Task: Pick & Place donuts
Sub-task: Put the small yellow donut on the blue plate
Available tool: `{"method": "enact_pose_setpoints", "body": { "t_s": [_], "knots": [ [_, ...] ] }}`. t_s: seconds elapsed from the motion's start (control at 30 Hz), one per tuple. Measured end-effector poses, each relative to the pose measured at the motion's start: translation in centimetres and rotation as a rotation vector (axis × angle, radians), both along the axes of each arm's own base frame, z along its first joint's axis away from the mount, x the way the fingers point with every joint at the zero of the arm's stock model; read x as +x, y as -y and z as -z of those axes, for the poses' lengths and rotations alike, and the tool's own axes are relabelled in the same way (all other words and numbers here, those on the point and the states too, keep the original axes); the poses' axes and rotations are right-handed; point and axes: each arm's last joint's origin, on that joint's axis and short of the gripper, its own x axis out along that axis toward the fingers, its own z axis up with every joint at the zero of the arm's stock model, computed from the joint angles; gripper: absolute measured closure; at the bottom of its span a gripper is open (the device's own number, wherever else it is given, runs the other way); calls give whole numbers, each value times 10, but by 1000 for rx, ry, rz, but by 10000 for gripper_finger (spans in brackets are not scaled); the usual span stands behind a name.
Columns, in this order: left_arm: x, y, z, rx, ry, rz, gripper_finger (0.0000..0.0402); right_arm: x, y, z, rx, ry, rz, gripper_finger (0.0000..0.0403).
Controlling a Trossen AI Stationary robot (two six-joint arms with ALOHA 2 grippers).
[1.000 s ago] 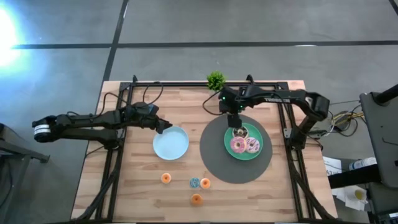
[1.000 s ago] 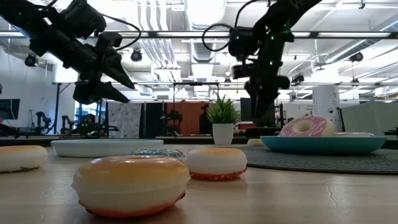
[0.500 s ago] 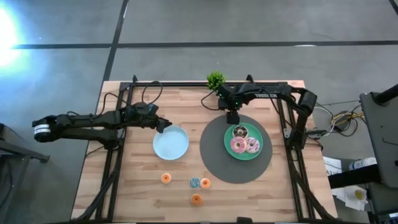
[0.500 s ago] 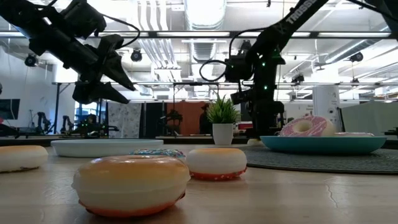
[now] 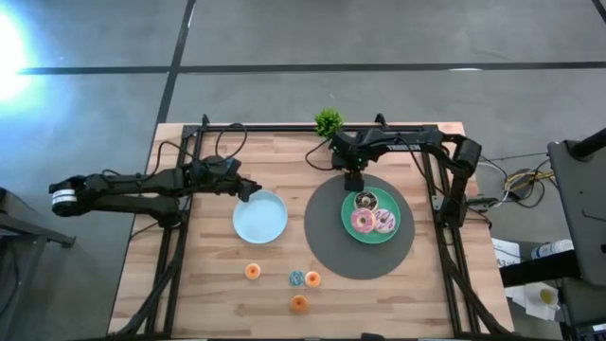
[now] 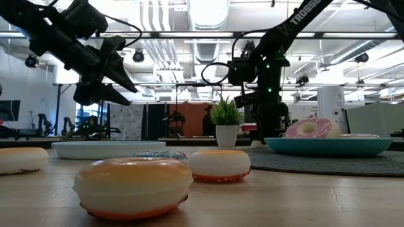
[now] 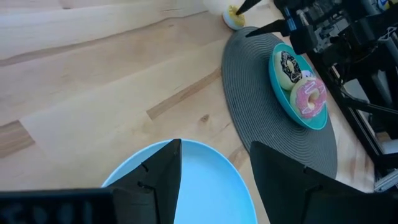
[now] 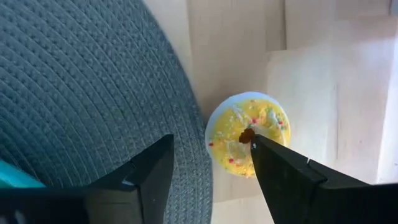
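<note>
3 donuts (image 5: 370,217) on teal plate (image 5: 392,234), 5 minis; both grippers (image 5: 354,184) (image 5: 248,194) spread, holding nothing.

Open left end effector (image 7: 214,177) over light-blue plate (image 7: 205,168); three donuts (image 7: 298,81) on teal plate (image 7: 278,81).

Robotics lab; exposed ceiling ducts (image 6: 208,16)

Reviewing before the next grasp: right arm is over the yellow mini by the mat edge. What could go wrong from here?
1. The yellow mini donut sits against the grey mat rim; one finger of the open right gripper could catch the mat.
2. The small plant stands close by and could get knocked.
3. The left gripper hovers open over the light-blue plate, risking crowding if the drop goes there.
</note>
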Motion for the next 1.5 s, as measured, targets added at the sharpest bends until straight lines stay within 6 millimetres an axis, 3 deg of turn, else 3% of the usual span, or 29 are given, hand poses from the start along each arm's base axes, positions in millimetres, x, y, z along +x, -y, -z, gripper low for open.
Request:
{"method": "enact_pose_setpoints", "body": {
  "t_s": [0.33, 0.67, 0.77, 0.9, 1.07, 1.27, 1.5],
  "knots": [
    [0, 0, 0, 0, -1, -2, 237, 1, 1, 15, 32, -28, 34, 254],
    [0, 0, 0, -2, -1, -2, 237, 8, 3, 0, 16, 42, 53, 374],
    [0, 0, 0, -15, 3, -10, 237, 16, -1, -11, 11, 76, 42, 389],
    [-1, 1, 1, -27, -3, -4, 237, 41, -19, -39, 69, 193, -41, 388],
    [-10, 9, 4, -67, -72, 31, 237, 83, -58, -66, 195, 357, -146, 389],
    [-27, 24, 0, -92, -112, 81, 237, 137, -106, -60, 289, 391, -215, 390],
    [-46, 34, -1, -101, -155, 66, 237, 185, -123, -44, 346, 406, -197, 390]
  ]
}}
